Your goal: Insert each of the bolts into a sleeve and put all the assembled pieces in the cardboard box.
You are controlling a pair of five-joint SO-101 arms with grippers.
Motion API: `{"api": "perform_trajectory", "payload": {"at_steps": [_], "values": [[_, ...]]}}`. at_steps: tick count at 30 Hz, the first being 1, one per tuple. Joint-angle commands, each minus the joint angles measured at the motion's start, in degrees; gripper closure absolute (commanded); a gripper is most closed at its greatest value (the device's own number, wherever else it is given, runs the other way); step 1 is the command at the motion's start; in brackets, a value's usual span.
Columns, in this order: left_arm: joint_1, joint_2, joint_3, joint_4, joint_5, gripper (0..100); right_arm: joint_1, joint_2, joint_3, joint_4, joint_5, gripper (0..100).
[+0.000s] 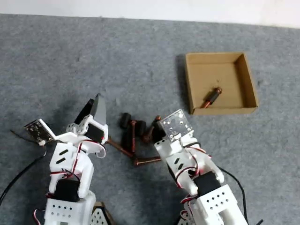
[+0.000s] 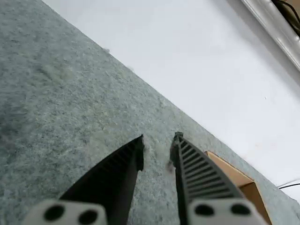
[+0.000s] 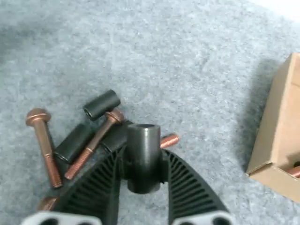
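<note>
Pincer on the left arm is hanging open over the grey felt surface; it should be fetching a copper-coloured bolt from between the arms. Right pincer is gripping a black cylindrical sleeve, bore exposed, ideally steady. Brown cardboard box is sitting rightmost.

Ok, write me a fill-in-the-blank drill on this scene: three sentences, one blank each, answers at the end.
1. The right gripper is shut on a black ____.
2. The cardboard box holds exactly ____ assembled piece.
3. The left gripper, holding nothing, is not shut but ____.

Missing words: sleeve; one; open.
</note>
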State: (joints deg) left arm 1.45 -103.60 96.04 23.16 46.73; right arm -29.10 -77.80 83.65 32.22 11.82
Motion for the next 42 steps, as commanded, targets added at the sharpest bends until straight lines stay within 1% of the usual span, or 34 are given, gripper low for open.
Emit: {"api": "perform_trajectory", "payload": {"at_steps": [1, 4, 7, 9, 12, 23, 26, 32, 35, 37, 41, 42], "values": [[1.19, -0.04, 1.19, 0.09, 0.35, 88, 0.75, -1.19, -0.57, -0.04, -0.18, 99.5], [1.36, -0.04, 0.04, 2.2, 5.01, 88, 0.75, -1.1, -0.57, -0.04, -0.18, 99.5], [1.45, -0.04, -2.51, 5.71, 5.36, 88, 0.75, -1.01, -0.57, -0.13, -0.18, 99.5], [1.54, -0.04, -4.09, 8.62, 7.56, 88, 0.75, -1.01, -0.57, -0.13, -0.18, 99.5], [3.65, -0.04, -6.99, 13.54, 8.62, 88, 0.75, -0.92, -0.48, -1.1, -0.18, 99.5], [4.44, 1.1, -7.96, 14.15, 8.62, 88, 0.75, -0.92, -0.48, -1.19, -0.18, 99.5], [4.53, 7.78, -11.12, 14.24, 8.62, 88, 0.75, -0.92, -0.48, -1.27, -0.18, 99.5], [4.53, 30.11, -19.74, 14.33, 8.97, 88, 0.75, -0.92, -0.48, -1.27, -0.18, 99.5], [4.62, 39.52, -24.13, 14.59, 10.99, 88, 0.84, -0.92, -0.48, -1.27, -0.18, 99.5], [5.76, 43.74, -28.0, 18.46, 11.34, 88, 0.92, -0.92, -0.48, -1.27, -0.18, 99.5], [9.36, 48.22, -36.18, 31.21, 11.16, 88, 0.92, -0.92, -0.48, -1.27, -0.18, 99.5], [9.54, 49.36, -36.79, 32.35, 11.08, 88, 0.92, -0.92, -0.48, -1.27, -0.18, 99.5]]}}
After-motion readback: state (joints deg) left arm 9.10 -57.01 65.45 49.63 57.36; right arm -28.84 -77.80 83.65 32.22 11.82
